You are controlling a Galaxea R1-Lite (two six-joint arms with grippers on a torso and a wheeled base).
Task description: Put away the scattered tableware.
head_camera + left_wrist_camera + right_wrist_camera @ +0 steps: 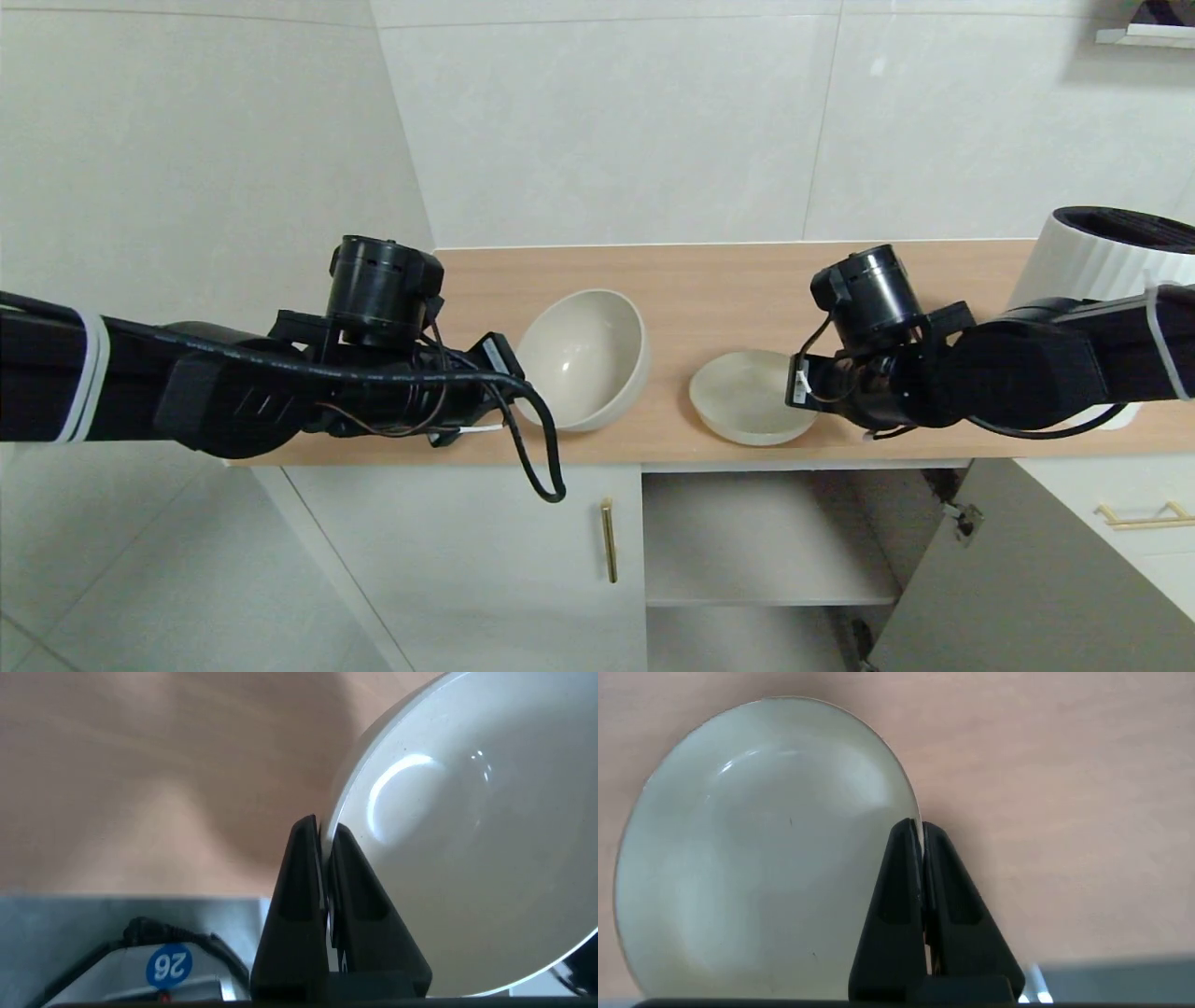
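On the counter (pixel 728 280) above an open cabinet (pixel 756 532), jaws clamp bowl (pixel 467 831) and plate (pixel 766 840).

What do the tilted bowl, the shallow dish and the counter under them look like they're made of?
The bowl is probably glazed ceramic or melamine: cream, smooth, with sharp glossy highlights inside.
The shallow dish is pale and faintly translucent-looking with a softer sheen. It could be glass, plastic or ceramic.
The counter is light wood or wood-look laminate, matte with faint grain.
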